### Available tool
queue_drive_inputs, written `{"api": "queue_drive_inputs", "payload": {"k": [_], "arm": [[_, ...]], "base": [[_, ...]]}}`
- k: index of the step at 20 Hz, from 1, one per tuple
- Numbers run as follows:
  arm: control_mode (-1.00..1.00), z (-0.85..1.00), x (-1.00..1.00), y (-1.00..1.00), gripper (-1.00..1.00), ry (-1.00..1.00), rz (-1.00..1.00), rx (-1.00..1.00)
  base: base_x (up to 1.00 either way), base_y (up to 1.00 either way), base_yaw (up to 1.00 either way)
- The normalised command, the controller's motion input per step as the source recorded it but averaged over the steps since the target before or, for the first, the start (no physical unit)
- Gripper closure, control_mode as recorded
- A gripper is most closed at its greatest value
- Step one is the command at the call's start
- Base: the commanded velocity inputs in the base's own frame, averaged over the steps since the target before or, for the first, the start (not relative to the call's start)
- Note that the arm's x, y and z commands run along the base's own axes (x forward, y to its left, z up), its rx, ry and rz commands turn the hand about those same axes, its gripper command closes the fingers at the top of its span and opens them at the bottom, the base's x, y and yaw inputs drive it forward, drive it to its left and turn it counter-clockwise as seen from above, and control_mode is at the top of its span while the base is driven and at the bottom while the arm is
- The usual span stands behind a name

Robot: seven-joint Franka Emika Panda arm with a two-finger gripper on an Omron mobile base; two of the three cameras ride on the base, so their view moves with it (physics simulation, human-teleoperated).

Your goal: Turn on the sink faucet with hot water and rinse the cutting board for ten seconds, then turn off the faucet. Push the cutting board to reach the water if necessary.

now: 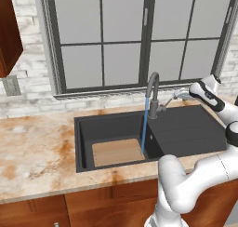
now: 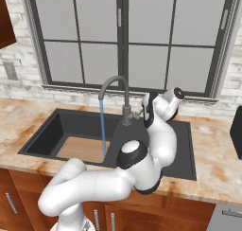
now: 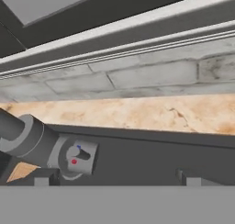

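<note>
Kitchen setting: marbled tan counter (image 1: 37, 151) under a dark-framed window (image 1: 139, 35), white brick wall behind.

Sink (image 1: 195, 128), one: dark charcoal, set into the counter, basin on the left, flat drainboard on the right.

Sink faucet (image 1: 152, 93), one: grey gooseneck at the sink's back edge, between basin and drainboard. Its lever handle (image 3: 78, 156) carries one red dot and one blue dot; no readable writing anywhere.

Water (image 1: 144, 126), one stream: thin and blue, falling from the spout into the basin.

Cutting board (image 1: 118, 151), one: light tan, flat on the basin floor toward the front edge; the stream lands at its right edge.

Gripper (image 1: 179, 95), one: over the sink's back edge, just right of the faucet base, level with the lever, apart from it. Jaws stand wide, holding nothing. The cutting board lies well below and to its left.
</note>
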Motion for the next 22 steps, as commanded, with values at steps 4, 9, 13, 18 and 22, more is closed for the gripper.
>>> {"api": "queue_drive_inputs", "payload": {"k": [4, 9, 13, 18, 22], "arm": [[-1.00, -0.12, 0.00, -0.16, -1.00, 0.04, 0.09, 0.00], [-1.00, -0.12, 0.05, -0.05, -1.00, 0.02, 0.06, 0.00], [-1.00, -0.06, 0.13, 0.00, -1.00, 0.04, 0.01, 0.00], [-1.00, -0.01, 0.24, 0.00, -1.00, 0.04, 0.00, 0.00], [-1.00, 0.00, 0.22, 0.00, -1.00, 0.03, 0.00, 0.00]], "base": [[0.00, 0.00, 0.00], [0.00, 0.00, 0.00], [0.00, 0.00, 0.00], [0.00, 0.00, 0.00], [0.00, 0.00, 0.00]]}}
